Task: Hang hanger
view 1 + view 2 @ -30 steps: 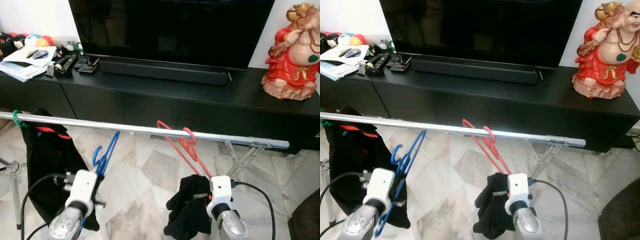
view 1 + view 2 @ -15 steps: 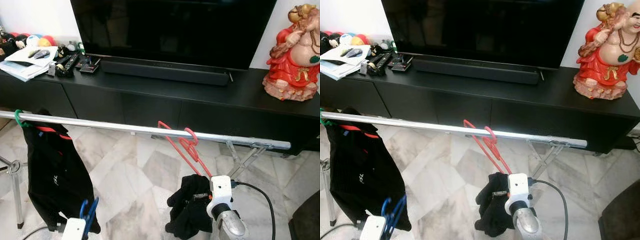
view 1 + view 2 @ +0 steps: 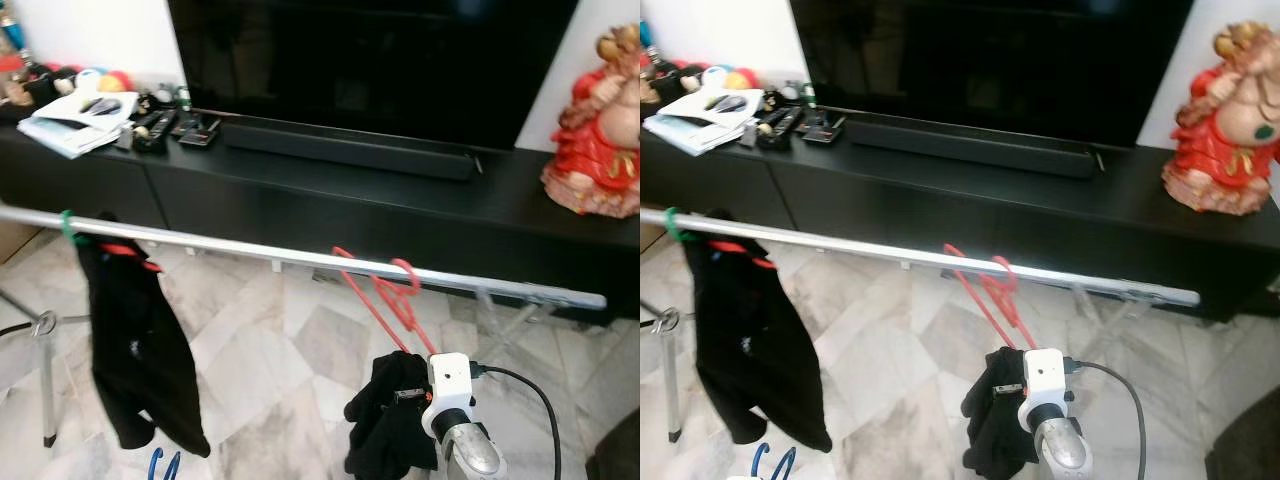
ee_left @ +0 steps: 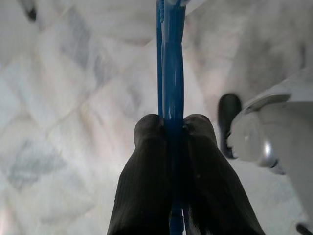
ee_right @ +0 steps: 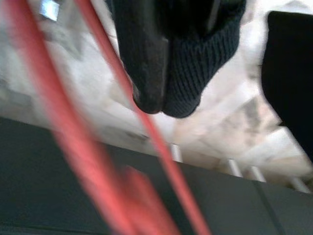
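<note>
Red plastic hanger (image 3: 385, 295): hooked on silver rail (image 3: 250, 252), my right gripper (image 5: 159, 98) clamping the black garment. Blue plastic hanger (image 4: 168, 73): unhung, pinched in left gripper (image 4: 171, 134).

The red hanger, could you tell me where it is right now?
The red hanger hooks over the silver rail toward its right end, above the right gripper.

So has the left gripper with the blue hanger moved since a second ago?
Yes. The left gripper, shut on the blue hanger, has dropped well below the silver rail, away from it; earlier the hanger's hook reached almost up to the rail.
</note>
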### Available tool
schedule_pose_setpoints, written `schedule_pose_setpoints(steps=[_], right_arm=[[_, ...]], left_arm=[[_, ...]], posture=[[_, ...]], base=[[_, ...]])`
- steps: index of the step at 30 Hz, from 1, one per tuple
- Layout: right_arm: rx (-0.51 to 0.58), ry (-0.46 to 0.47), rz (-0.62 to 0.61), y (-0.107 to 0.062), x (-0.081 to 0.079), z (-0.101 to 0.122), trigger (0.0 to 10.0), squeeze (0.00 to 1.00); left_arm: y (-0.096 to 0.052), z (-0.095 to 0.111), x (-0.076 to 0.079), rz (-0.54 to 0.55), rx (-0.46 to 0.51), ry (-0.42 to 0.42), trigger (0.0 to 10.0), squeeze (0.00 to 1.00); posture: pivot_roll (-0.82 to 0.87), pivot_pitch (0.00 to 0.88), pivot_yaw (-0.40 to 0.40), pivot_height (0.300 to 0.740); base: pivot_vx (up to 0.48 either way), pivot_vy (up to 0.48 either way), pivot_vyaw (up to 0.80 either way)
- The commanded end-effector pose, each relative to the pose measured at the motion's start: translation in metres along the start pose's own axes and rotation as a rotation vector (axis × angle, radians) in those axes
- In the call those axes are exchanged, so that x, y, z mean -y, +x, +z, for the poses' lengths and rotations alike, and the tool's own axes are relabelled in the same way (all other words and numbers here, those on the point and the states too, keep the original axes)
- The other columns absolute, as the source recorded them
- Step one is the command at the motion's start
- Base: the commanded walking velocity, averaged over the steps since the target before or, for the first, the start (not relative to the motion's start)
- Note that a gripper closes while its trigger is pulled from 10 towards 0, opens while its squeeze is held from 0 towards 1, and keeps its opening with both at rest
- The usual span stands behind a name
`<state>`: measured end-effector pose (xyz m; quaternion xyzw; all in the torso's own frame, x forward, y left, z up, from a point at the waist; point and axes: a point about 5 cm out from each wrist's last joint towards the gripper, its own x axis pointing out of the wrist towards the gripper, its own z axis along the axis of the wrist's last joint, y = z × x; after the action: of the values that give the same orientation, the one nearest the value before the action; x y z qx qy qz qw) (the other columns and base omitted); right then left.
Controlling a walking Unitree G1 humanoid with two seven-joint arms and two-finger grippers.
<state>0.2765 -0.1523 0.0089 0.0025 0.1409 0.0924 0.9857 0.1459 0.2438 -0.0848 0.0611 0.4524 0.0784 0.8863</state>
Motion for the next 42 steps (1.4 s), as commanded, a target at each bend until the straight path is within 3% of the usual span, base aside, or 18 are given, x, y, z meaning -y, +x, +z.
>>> schedule_pose_setpoints(steps=[1, 25, 42], right_arm=[[0.034, 0.002, 0.009, 0.002, -0.003, 0.006, 10.0, 0.0], [0.007, 0.029, -0.001, 0.003, -0.001, 0.0, 10.0, 0.0], [0.001, 0.033, -0.011, 0.005, -0.003, 0.003, 10.0, 0.0]], left_arm=[[-0.002, -0.009, -0.003, 0.013, -0.032, -0.004, 10.0, 0.0], [-0.006, -0.026, -0.003, 0.005, -0.107, -0.008, 10.0, 0.0], [-0.005, -0.025, -0.002, -0.002, -0.108, -0.014, 10.0, 0.0]], posture=[[-0.02, 0.11, 0.006, 0.74], [-0.02, 0.098, 0.01, 0.74], [-0.02, 0.093, 0.011, 0.74]], base=[[0.0, 0.349, 0.0], [0.0, 0.348, 0.0], [0.0, 0.346, -0.09]])
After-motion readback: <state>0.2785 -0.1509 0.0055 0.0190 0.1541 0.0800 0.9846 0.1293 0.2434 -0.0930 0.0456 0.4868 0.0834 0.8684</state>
